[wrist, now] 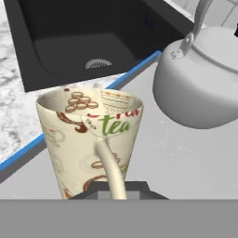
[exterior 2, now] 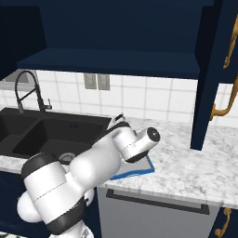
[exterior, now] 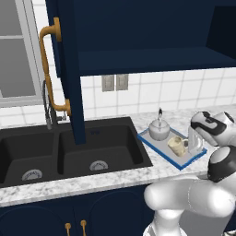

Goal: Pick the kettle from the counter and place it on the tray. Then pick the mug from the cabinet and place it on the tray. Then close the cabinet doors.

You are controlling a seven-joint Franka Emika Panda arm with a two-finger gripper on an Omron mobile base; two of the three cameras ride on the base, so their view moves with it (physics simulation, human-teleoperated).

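The silvery kettle (exterior: 159,131) (wrist: 200,88) stands upright on the far end of the blue-rimmed grey tray (exterior: 184,163) (wrist: 176,158). Next to it on the tray stands the cream mug (exterior: 176,146) (wrist: 88,135), printed with "tea". My gripper (exterior: 195,146) (wrist: 116,190) is at the mug's right side, shut on its loop handle, which runs down between the dark fingertips in the hand view. The navy wall cabinet (exterior: 147,41) above is open, its shelf bare. Its left door (exterior: 69,69) and right door (exterior 2: 209,74) both stand swung out over the counter (exterior: 92,179).
A black double sink (exterior: 69,152) with a tall faucet (exterior: 48,106) lies left of the tray. The open left door hangs over the sink's middle. The open right door reaches down near the marble, right of the arm. Tiled wall with outlets behind.
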